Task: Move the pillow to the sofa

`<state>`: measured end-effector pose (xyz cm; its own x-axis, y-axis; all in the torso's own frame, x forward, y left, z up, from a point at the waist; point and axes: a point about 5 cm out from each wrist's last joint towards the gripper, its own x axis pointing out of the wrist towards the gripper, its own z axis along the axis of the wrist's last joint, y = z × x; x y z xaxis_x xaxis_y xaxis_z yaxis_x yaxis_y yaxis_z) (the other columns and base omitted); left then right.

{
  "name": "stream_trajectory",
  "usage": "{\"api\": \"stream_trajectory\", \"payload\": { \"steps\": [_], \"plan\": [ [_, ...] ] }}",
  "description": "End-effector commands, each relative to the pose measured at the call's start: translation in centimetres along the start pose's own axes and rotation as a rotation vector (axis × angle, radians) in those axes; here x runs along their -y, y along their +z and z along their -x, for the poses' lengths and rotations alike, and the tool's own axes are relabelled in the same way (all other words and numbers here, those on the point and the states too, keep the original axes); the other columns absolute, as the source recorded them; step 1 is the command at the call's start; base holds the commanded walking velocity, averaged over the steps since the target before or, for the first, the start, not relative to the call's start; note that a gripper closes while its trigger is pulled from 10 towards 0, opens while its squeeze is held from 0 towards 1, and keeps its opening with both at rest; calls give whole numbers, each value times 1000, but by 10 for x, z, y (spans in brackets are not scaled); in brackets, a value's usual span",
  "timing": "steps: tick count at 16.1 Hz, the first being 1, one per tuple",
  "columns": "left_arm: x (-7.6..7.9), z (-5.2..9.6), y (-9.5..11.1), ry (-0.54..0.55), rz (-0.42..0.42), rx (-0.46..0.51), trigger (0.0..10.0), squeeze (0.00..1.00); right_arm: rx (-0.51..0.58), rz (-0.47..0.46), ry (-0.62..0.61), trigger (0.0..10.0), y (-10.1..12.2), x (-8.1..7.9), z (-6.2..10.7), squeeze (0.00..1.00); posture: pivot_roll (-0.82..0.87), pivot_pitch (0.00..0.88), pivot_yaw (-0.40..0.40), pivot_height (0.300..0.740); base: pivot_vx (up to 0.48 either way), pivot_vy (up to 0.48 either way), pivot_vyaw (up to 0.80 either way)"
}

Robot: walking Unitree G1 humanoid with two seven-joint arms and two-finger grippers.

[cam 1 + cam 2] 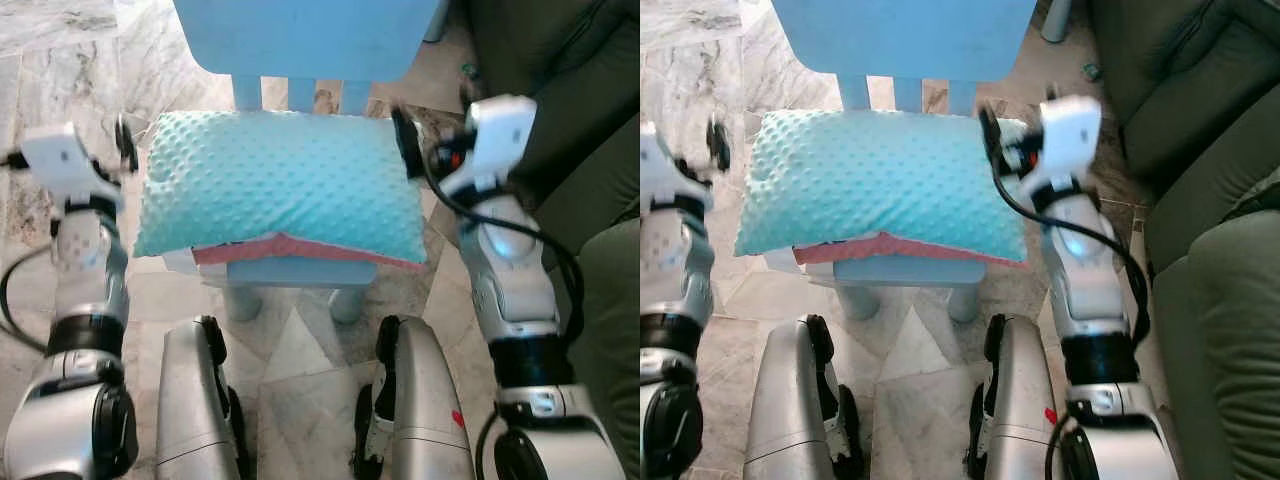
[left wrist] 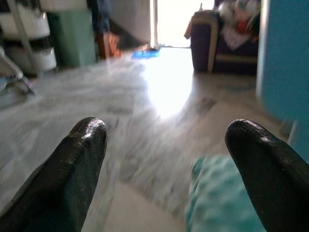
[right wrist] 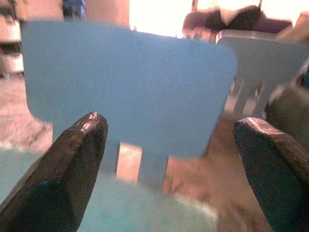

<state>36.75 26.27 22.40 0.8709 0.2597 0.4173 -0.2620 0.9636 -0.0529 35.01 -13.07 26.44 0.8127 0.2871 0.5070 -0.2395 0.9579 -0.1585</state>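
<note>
Here the dimpled turquoise fleece pillow (image 1: 280,185) lies flat on the seat of a small light-blue wooden chair (image 1: 300,40), long axis running straight across from one gripper to the other. The left gripper (image 2: 166,169) and right gripper (image 3: 169,169) flank its short ends — both spread wide, holding nothing — about equally near. The dark green sofa (image 1: 1200,200) lies beyond the right gripper, so the carry probably goes that way.

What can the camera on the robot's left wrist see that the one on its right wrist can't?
The left wrist view looks across a bright marble floor toward a green cabinet and a distant dark couch. The right wrist view faces the blue chair back, with a second pale chair behind it. Both show the turquoise pillow between the open black fingers of the left hand and right hand.
</note>
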Motion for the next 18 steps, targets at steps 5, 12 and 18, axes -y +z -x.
{"api": "stream_trajectory", "payload": {
  "steps": [5,12,18],
  "plan": [
    [-2,4,-14,-10,-32,-77,10000,0,-50,9,-25,10000,-16,5,11,0,-36,371,-68,510,0,0,0],
    [-17,22,-67,37,152,-480,10000,0,-340,-101,-112,10000,-65,42,19,0,-31,408,-86,510,0,0,0],
    [-12,9,-57,-25,281,-473,10000,1000,-404,-113,-171,10000,-71,74,23,1000,-35,415,-81,510,0,0,0]
  ]
}}
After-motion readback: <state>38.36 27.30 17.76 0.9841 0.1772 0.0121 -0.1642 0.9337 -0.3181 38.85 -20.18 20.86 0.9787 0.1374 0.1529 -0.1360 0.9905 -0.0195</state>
